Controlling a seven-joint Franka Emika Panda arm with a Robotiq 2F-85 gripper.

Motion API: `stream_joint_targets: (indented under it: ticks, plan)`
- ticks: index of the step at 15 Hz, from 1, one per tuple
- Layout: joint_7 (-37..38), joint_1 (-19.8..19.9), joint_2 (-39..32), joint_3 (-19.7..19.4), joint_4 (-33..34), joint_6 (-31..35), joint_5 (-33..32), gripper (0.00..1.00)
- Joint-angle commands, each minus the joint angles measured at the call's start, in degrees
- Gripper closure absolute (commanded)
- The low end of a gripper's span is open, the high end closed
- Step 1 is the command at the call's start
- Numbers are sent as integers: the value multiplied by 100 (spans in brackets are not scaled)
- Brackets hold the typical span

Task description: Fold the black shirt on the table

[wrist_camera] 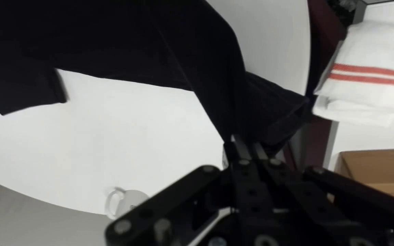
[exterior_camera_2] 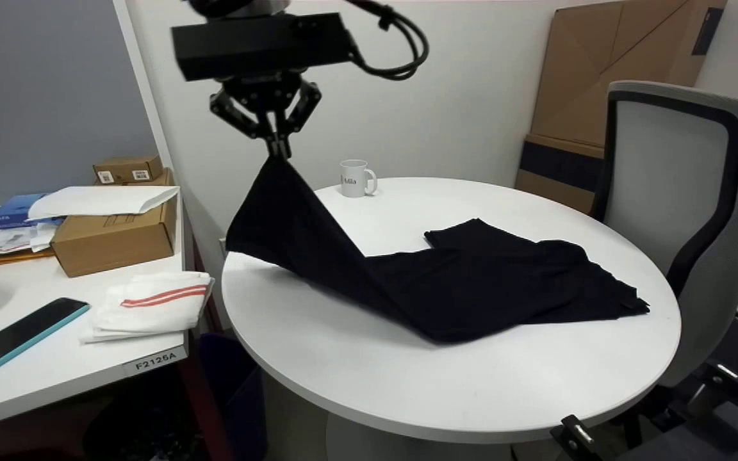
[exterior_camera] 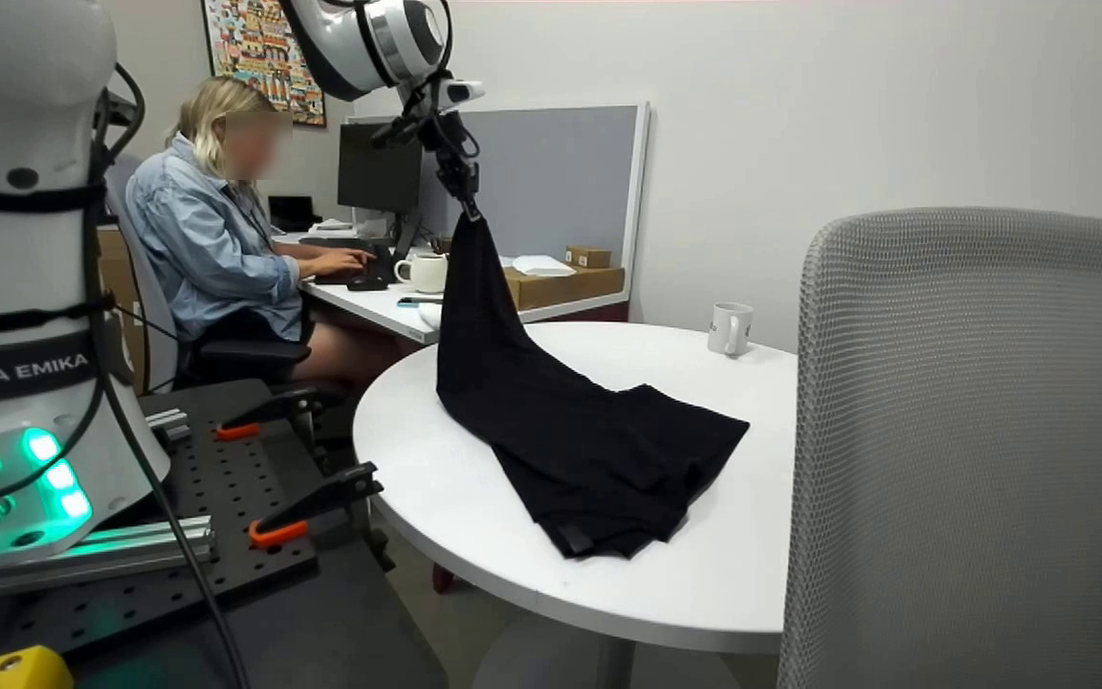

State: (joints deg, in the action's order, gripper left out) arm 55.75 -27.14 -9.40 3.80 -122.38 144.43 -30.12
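The black shirt lies across the round white table in both exterior views. One end is lifted above the table edge nearest the office desk. My gripper is shut on that raised end and holds it well above the tabletop. The lifted fabric slopes down to the part lying on the table. In the wrist view, the shirt runs from the fingertips toward the upper left. A loose corner hangs beside the fingers, past the table's edge. The fabric between the fingers is dark and hard to make out.
A white mug stands on the table near the wall. A mesh chair stands close to the table. A desk beside it holds a folded white cloth, a phone and boxes. A person sits at it.
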Motion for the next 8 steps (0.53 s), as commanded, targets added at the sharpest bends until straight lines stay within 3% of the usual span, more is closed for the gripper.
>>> stream_joint_targets:
  ticks: [1,8]
  plan:
    - [-246,842,928,37,-893,223,550,99]
    - [-1235,2459,1863,-493,-1636,100,1335,99]
